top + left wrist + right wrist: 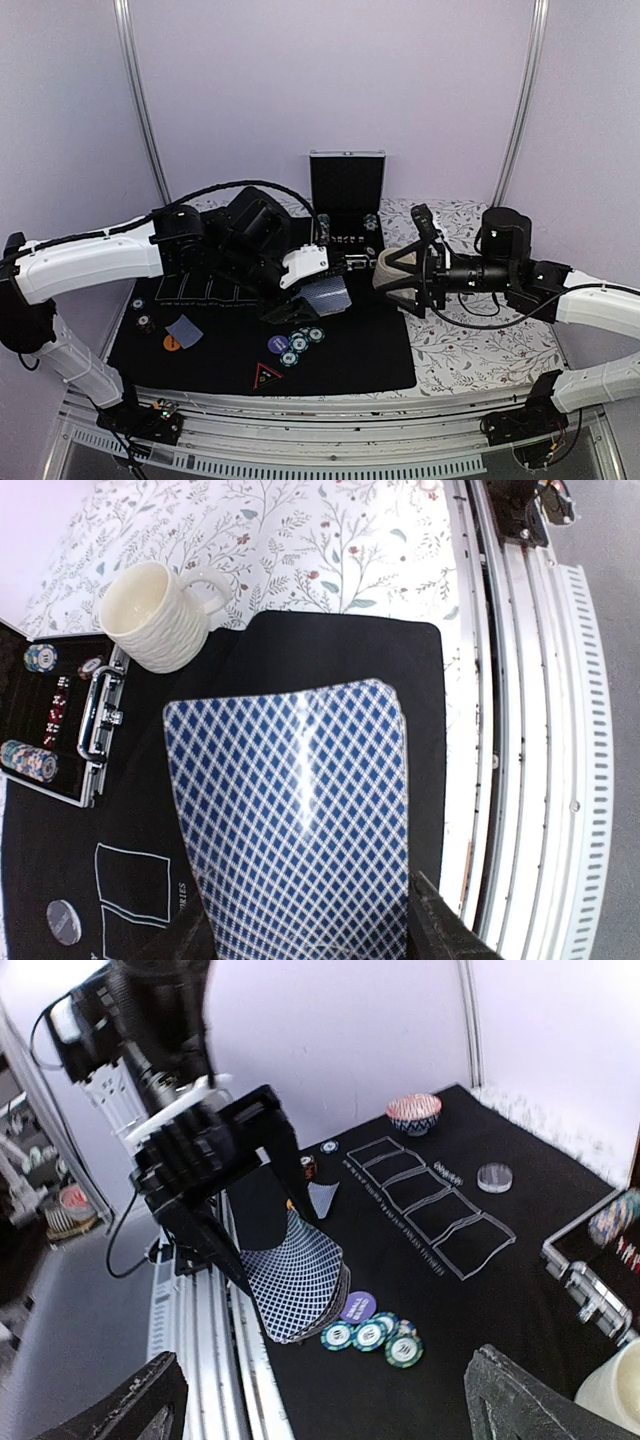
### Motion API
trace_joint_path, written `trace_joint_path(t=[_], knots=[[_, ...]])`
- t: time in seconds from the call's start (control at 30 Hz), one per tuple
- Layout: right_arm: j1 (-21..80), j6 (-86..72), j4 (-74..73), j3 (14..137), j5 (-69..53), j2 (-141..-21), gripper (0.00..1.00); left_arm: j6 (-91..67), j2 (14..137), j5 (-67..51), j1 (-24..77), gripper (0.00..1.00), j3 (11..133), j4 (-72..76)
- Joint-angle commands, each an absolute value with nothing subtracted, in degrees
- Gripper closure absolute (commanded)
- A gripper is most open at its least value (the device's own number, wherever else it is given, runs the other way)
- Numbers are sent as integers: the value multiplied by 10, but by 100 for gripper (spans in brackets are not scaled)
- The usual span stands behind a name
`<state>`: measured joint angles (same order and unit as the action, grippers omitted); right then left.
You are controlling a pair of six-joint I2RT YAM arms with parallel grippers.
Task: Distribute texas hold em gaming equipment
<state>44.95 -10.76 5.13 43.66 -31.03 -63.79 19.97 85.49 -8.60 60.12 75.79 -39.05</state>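
Blue-backed cards (290, 810) pinched by left fingers (438, 932); right wrist shows right fingers (130, 1405) spread.

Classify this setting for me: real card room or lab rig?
Probably a lab robot cell staged as a poker table: bare walls with metal frame poles, a black mat printed with card outlines, an open chip case, and playing cards.

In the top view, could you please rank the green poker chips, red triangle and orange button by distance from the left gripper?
1. Green poker chips, just nearside of the left gripper.
2. Red triangle, at the mat's near edge.
3. Orange button, far left.
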Motion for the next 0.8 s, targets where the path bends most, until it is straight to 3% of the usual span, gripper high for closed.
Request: trace_joint_path(t=[0.0, 0.17, 0.6, 0.77], knots=[[461, 178, 84, 387, -344, -605, 1, 218, 858, -105, 620, 49, 791, -443], [478, 360, 178, 354, -396, -642, 1, 219, 858, -112, 634, 49, 812, -461], [529, 234, 436, 382, -429, -833, 0, 220, 868, -97, 666, 50, 850, -503], [530, 183, 463, 404, -443, -869, 9, 221, 870, -93, 671, 49, 853, -502]])
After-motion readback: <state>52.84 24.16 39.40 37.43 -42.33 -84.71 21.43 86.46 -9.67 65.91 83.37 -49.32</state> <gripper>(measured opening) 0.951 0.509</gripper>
